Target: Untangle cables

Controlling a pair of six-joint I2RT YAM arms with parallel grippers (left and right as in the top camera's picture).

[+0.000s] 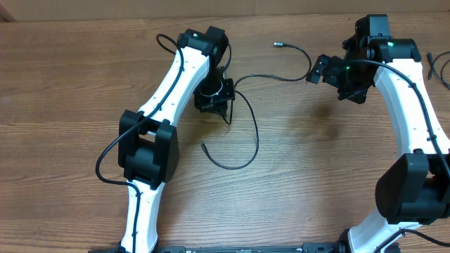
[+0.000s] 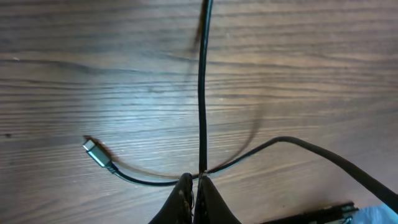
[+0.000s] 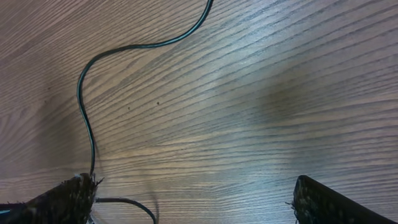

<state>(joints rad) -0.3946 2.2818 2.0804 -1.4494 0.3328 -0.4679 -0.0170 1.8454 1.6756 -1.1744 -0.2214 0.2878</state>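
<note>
A thin black cable [image 1: 254,137] loops across the table's middle, from a plug end [image 1: 204,145] up past my left gripper [image 1: 226,112]. In the left wrist view, my left gripper [image 2: 198,182] is shut on a straight cable [image 2: 202,93] that runs away from it. A second cable [image 2: 146,180] with a silver plug [image 2: 93,149] crosses right at the fingertips. Another stretch of cable [image 1: 299,53] ends in a silver plug [image 1: 278,44] near my right gripper [image 1: 318,70]. My right gripper [image 3: 196,202] is open, and a cable [image 3: 84,106] passes beside its left finger.
A further black cable end [image 1: 432,60] lies at the table's far right edge. The wooden table [image 1: 70,84] stretches to the left, and the arms' own thicker black wires [image 1: 105,158] hang beside the left arm.
</note>
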